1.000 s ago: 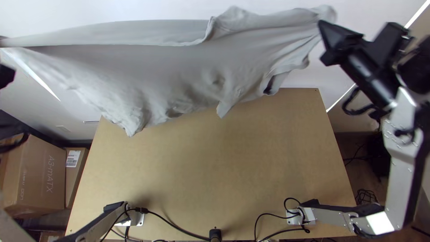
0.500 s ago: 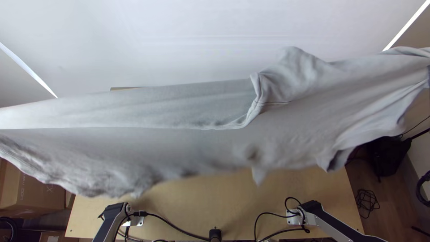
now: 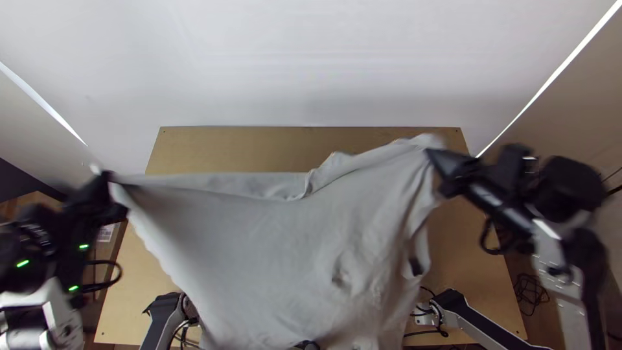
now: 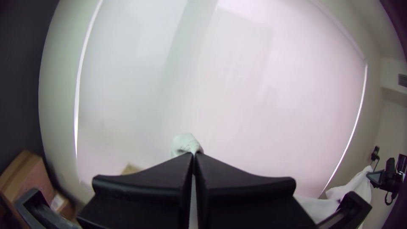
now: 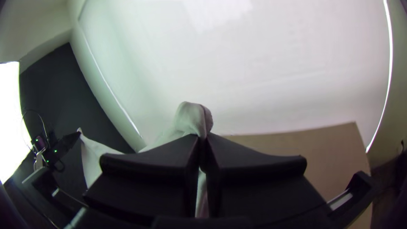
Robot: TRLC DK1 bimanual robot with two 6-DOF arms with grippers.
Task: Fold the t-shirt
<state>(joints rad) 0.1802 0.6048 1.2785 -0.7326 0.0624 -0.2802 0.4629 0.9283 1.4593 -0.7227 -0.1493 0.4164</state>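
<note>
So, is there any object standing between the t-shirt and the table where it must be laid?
Nothing visible, but the t-shirt hides much of the middle. At the near edge of the table, cables and a small black fixture could be in its way.

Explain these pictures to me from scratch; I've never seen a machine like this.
The machine is two robot arms, a left arm and a right arm, mounted at the near edge of a wooden table. The top view looks steeply down from high over that edge. The two wrist views come from cameras on the arms, each with its own gripper at the bottom. The left gripper and right gripper pinch a grey t-shirt, stretched between them above the table. Black cables lie near that edge.
</note>
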